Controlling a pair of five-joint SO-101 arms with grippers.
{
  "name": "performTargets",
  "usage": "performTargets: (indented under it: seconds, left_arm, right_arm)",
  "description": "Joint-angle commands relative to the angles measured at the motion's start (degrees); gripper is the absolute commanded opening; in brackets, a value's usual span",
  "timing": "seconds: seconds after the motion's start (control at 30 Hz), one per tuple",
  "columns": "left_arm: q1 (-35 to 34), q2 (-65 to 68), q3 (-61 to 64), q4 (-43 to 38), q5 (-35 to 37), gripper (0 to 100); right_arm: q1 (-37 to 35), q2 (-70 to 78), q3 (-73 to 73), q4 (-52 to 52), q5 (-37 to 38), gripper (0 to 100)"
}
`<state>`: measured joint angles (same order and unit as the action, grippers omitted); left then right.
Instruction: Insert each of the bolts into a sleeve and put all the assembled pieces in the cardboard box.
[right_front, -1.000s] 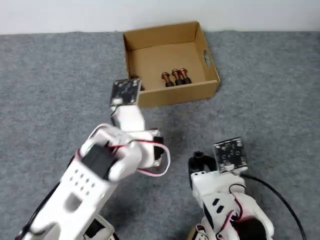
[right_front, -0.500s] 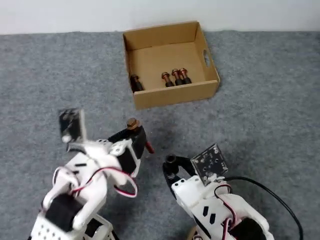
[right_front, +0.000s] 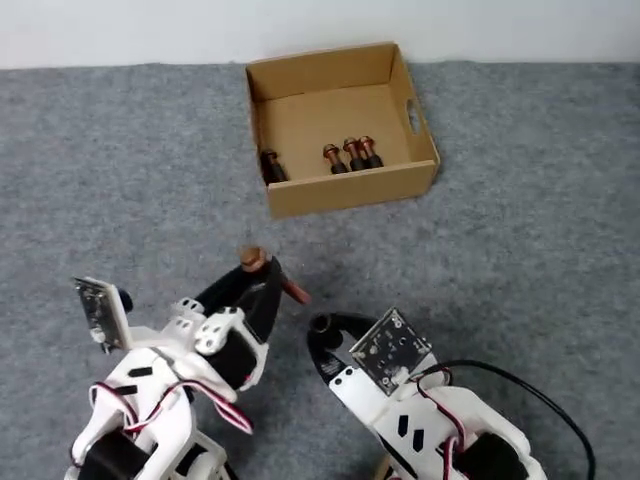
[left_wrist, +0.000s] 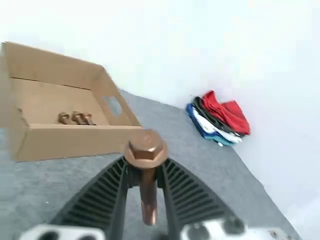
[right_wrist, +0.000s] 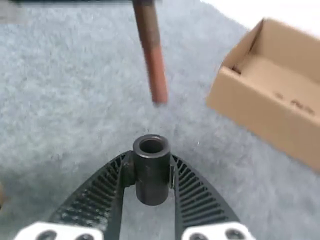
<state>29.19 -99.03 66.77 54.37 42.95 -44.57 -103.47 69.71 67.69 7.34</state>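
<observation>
My left gripper (left_wrist: 145, 172) is shut on a copper bolt (left_wrist: 146, 165), hex head up; from above the bolt (right_front: 268, 274) hangs over the carpet in front of the cardboard box (right_front: 340, 190). My right gripper (right_wrist: 151, 172) is shut on a black sleeve (right_wrist: 151, 167) with its bore facing up; it shows as the sleeve (right_front: 322, 326) just right of the bolt's tip. In the right wrist view the bolt's shank (right_wrist: 151, 55) ends a little above and beyond the sleeve, apart from it. Several assembled pieces (right_front: 351, 154) lie inside the box, one more (right_front: 270, 165) at its left wall.
Grey carpet (right_front: 530, 220) covers the table around both arms. A white wall (right_front: 120, 30) runs behind the box. A pile of folded cloths (left_wrist: 220, 117) lies on the floor by the wall in the left wrist view.
The left arm rose a little, still carrying the bolt. The right arm shifted left with the sleeve, bringing it close under the bolt's tip.
</observation>
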Motion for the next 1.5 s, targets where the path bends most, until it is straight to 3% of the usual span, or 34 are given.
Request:
performTargets:
  seconds: [0.0, 0.23, 0.53, 0.73, 0.93, 1.3, 1.47]
  left_arm:
    - [3.43, -0.70, -0.40, -1.93, -1.93, 0]
    - [3.96, -0.62, -2.86, -0.44, -5.36, 0]
    - [4.04, -0.88, -5.41, 8.35, -5.45, 0]
    - [4.13, -0.53, -4.97, 8.26, -5.45, 0]
    - [4.13, -0.44, -2.33, 3.96, -5.45, 0]
    - [4.13, -0.70, 1.80, 2.90, -8.62, 0]
    - [9.85, -0.88, 1.45, 11.08, -13.63, 0]
  right_arm:
    - [-0.40, -0.40, -0.35, -2.95, 3.25, 0.9]
    - [-0.13, -0.40, 0.53, -2.86, 4.04, 0.9]
    - [-0.13, -0.40, 1.58, -3.47, 4.13, 0.9]
    - [-0.31, -0.40, 2.20, -5.49, 4.48, 0.9]
    - [-0.31, -0.40, 4.04, -9.36, 11.43, 0.9]
    - [-0.31, -0.40, 3.87, -10.33, 11.78, 0.9]
    - [-0.31, -0.40, 3.96, -10.33, 11.78, 0.9]
